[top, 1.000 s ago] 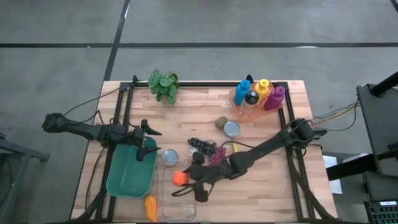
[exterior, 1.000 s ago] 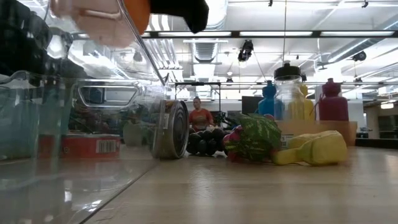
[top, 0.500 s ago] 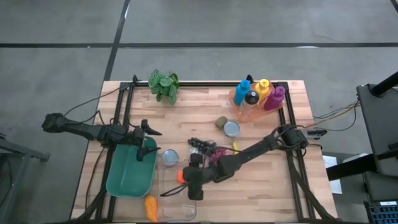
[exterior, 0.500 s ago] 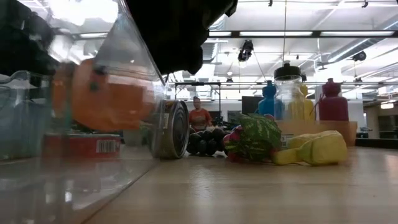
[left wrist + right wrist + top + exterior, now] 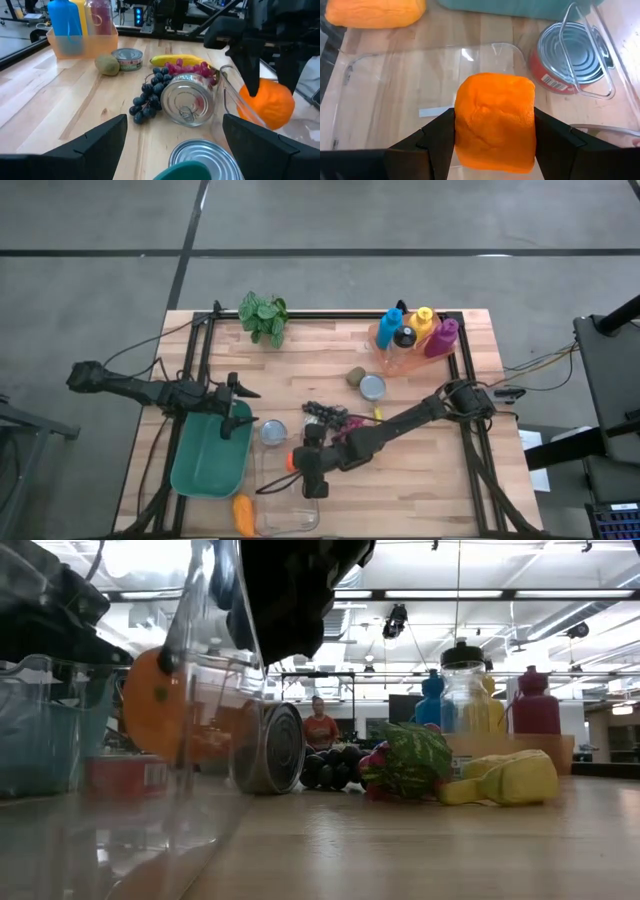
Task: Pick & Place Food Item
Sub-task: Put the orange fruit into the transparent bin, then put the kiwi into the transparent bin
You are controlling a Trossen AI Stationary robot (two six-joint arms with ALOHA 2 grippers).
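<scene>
Left hand (image 5: 237,402) is waiting with fingers spread and holding nothing, poised over the rim of the green bin (image 5: 205,460), likely parked there to keep out of the work.

Clear tub (image 5: 285,505) is sitting at the table's (image 5: 330,345) near edge, between the bin and the fruit pile; a second orange piece (image 5: 242,515) is lying just beside its left wall.

Right hand (image 5: 300,472) is reaching across from the right side and clamping the orange (image 5: 495,120) between both fingers, holding it low over the tub's open top, apparently lined up for a drop. Release not yet made.

Grapes (image 5: 150,95) and cans (image 5: 190,100) are lying behind, untouched.
</scene>
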